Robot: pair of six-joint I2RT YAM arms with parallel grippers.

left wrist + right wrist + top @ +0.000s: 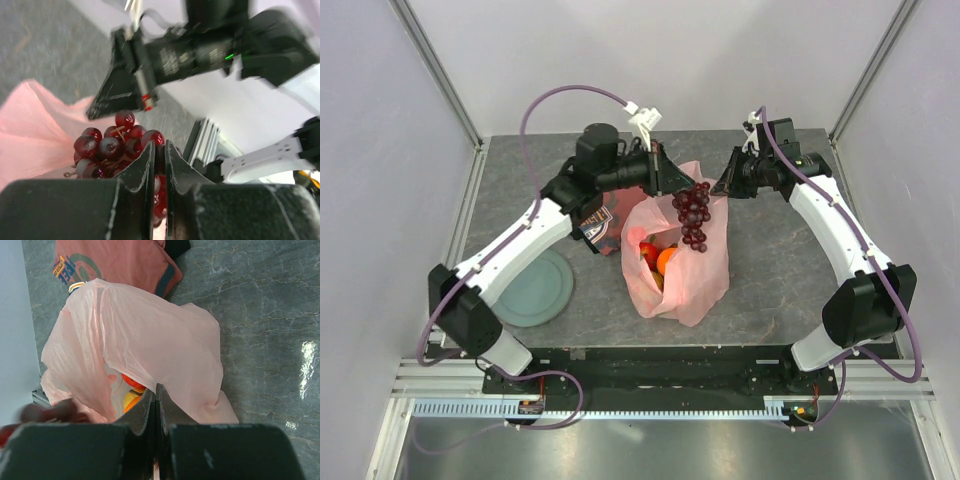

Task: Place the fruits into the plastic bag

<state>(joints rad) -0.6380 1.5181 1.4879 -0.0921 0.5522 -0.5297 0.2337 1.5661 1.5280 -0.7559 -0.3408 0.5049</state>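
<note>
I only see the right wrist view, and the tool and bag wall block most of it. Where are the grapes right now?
Observer: In the top view the grapes hang from the left tool, above the far side of the plastic bag, at its open top.
Operator: Is the left tool actually gripping them?
Observer: In the left wrist view its fingers are nearly together, clamped at the top of the bunch.
Operator: I can make out something orange in the bag. Is anything else in there?
Observer: Yes. From above, a red apple lies beside the orange inside the bag.
</note>
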